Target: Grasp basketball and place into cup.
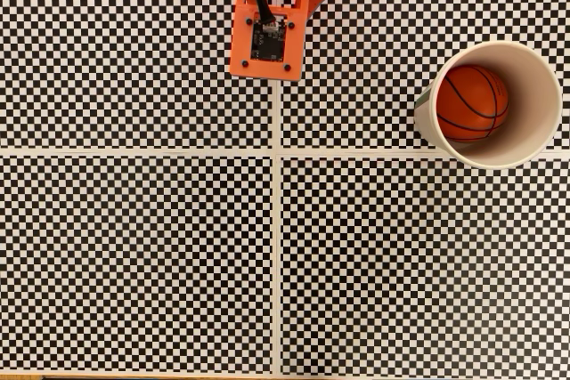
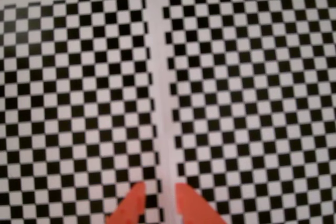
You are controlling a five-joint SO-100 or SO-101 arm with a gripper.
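a desk (image 1: 134,264) covered in fine black-and-white checkerboard sheets, split by pale seams into four panels, fills the fixed view. at the top edge, near the vertical seam, sits the bright orange arm (image 1: 272,20), a small circuit board and black cable showing on its housing. well apart from it, at the right side on the horizontal seam, stands the cream paper cup (image 1: 534,104), and the basketball (image 1: 472,101) lies inside it, resting toward the left of the cup's floor. so the placing looks done.

in the wrist view the pincer (image 2: 159,203) pokes in from the bottom edge: two orange tips with a narrow gap between them, straddling the pale seam, gripping nothing; it looks nearly clenched.

risks from here are small, by my reckoning. the cup is light and tall, so any sweep of the arm toward the right could clip its rim, tip it, and roll the ball back out. the ball sitting off-centre adds a slight lean that way.
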